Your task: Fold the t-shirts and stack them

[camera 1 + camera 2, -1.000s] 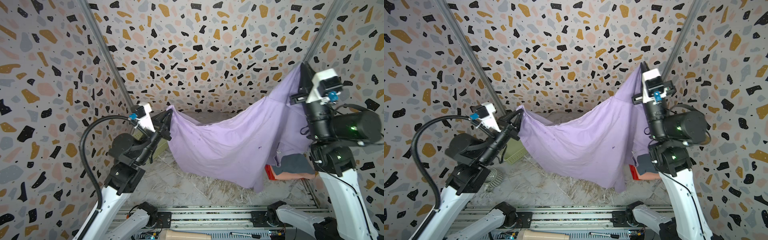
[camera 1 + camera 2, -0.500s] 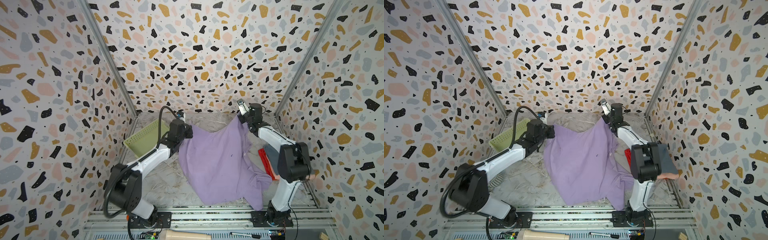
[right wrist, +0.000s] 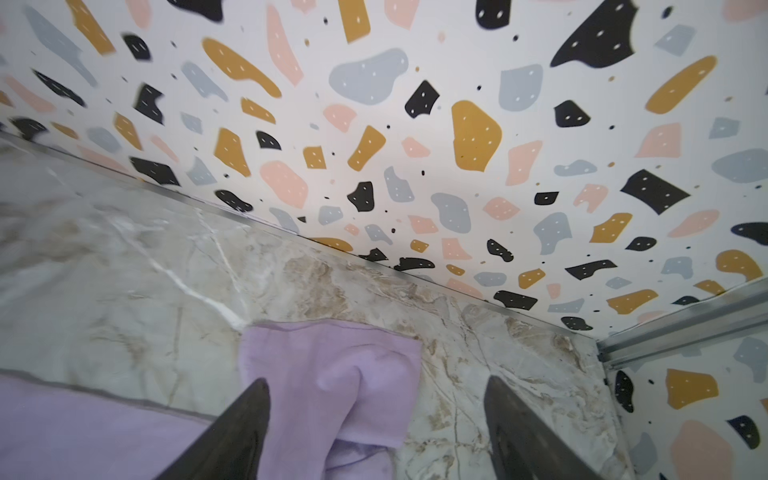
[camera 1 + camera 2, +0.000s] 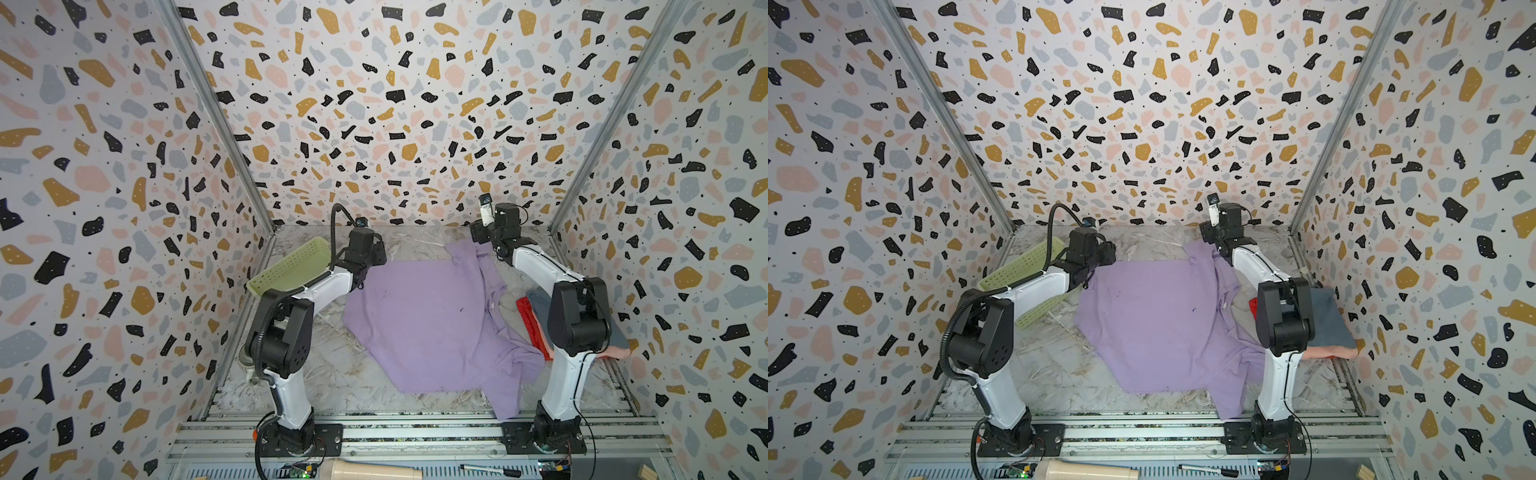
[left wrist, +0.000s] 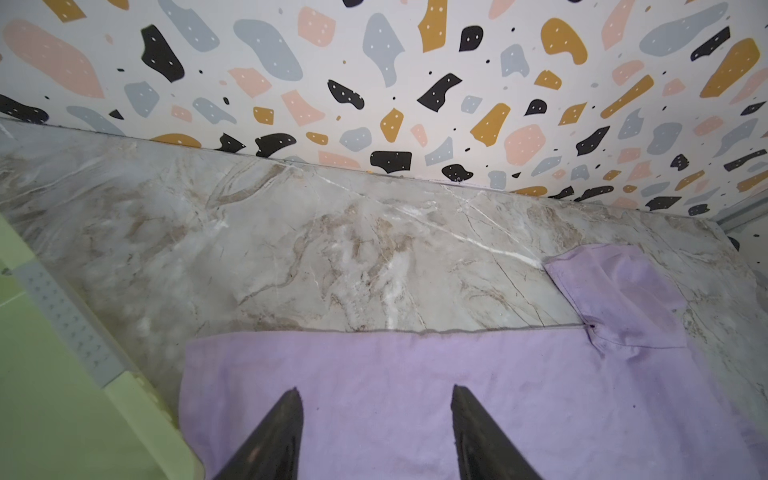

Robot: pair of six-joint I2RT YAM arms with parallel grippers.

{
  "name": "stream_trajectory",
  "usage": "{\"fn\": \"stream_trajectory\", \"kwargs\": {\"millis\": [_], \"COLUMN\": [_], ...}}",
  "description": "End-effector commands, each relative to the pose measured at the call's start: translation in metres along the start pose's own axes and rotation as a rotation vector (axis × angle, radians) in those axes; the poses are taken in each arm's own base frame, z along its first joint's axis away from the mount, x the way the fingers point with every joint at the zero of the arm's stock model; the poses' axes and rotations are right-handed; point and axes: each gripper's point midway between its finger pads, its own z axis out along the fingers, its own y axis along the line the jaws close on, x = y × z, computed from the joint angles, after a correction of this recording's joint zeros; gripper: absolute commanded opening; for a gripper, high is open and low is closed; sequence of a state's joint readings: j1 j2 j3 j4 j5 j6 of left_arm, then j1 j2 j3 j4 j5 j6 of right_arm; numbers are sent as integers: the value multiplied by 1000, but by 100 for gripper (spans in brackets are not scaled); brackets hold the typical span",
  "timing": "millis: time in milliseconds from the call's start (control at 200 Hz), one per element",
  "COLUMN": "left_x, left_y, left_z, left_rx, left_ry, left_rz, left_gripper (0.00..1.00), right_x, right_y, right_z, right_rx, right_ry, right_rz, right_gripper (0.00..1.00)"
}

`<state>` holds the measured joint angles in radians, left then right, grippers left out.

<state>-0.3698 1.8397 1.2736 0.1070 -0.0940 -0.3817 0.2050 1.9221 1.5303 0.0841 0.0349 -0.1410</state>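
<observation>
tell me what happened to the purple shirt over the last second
The lavender t-shirt, which hung in the air between both arms a second ago, was carried down toward the back wall and now lies spread on the table. The left gripper and right gripper have let it go, fingers apart over its far edge. The green basket and the folded stack stayed put.

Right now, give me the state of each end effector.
Left end effector: open, holding nothing, above the lavender t-shirt.
Right end effector: open, holding nothing, above that shirt's sleeve.
</observation>
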Motion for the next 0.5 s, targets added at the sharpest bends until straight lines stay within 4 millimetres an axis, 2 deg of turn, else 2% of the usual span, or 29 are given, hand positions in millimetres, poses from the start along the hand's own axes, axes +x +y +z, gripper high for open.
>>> {"fn": "stream_trajectory", "kwargs": {"millis": [0,110,230,305,395,496], "left_x": [28,55,78,85,88,88], "left_y": [-16,-21,-11,1,19,52], "left_z": [-9,-8,-4,1,11,23], "left_rx": [77,128,97,46,-29,-123], "left_ry": [75,128,164,177,184,183], "left_rz": [-14,-71,-100,-87,-66,-82], "left_gripper": [59,59,60,61,61,62], "right_x": [6,35,74,102,126,145], "right_y": [30,60,81,87,95,99], "right_z": [-33,-49,-61,-62,-62,-58], "right_rx": [-168,-310,-384,-383,-391,-378], "right_ry": [12,75,155,215,257,295], "right_rz": [184,316,423,463,488,500], "right_gripper": [80,79,79,78,77,76]}}
